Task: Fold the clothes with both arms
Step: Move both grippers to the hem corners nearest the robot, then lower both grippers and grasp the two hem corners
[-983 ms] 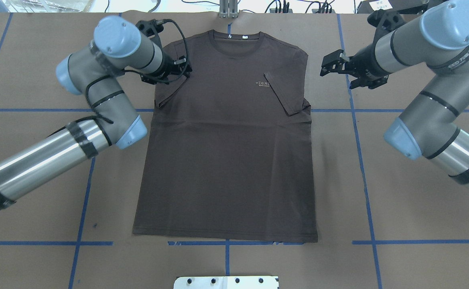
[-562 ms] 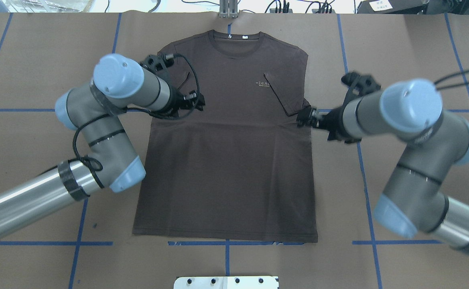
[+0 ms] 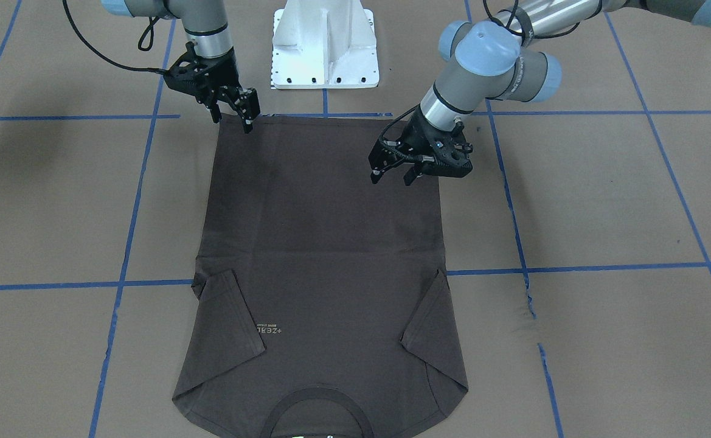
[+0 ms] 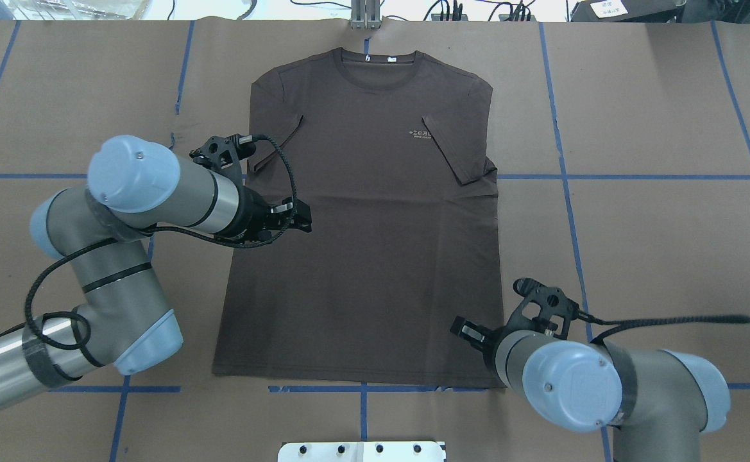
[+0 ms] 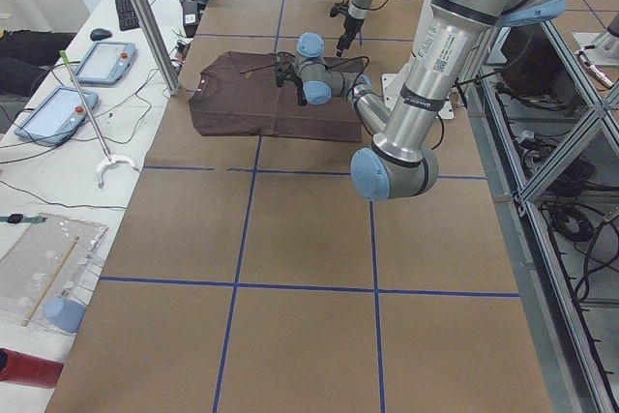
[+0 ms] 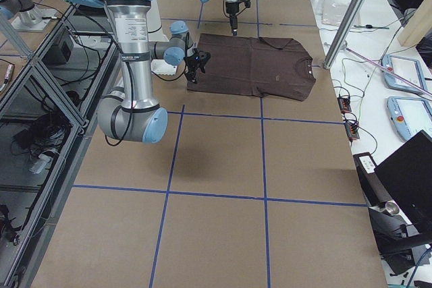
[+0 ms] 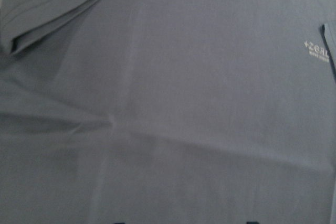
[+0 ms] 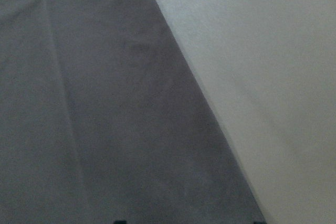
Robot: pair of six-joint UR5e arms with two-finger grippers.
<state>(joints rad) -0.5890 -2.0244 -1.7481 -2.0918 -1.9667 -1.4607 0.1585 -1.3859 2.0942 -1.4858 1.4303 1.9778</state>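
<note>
The dark brown T-shirt (image 4: pixel 365 244) lies flat on the table with both sleeves folded inward, its collar (image 4: pixel 378 64) at the far edge and pale lettering (image 4: pixel 421 134) on the chest. My left gripper (image 4: pixel 299 218) is open and empty, hovering over the shirt's left side at mid-length; it also shows in the front-facing view (image 3: pixel 391 177). My right gripper (image 3: pixel 233 120) is open and empty at the hem's right corner, also seen from overhead (image 4: pixel 463 330). The left wrist view shows fabric, a folded sleeve (image 7: pixel 58 9) and the lettering (image 7: pixel 316 51). The right wrist view shows the shirt's side edge (image 8: pixel 131 129).
The white pedestal base (image 3: pixel 325 42) stands just behind the hem. Blue tape lines (image 4: pixel 567 176) grid the brown paper-covered table (image 4: pixel 657 244). A metal post (image 4: pixel 365 14) stands beyond the collar. Tablets (image 5: pixel 102 60) and cables lie on a side bench.
Both arms have swung back toward the hem. The right gripper went from beside the right sleeve to the hem's right corner. The left gripper moved from the left sleeve to mid-shirt.
</note>
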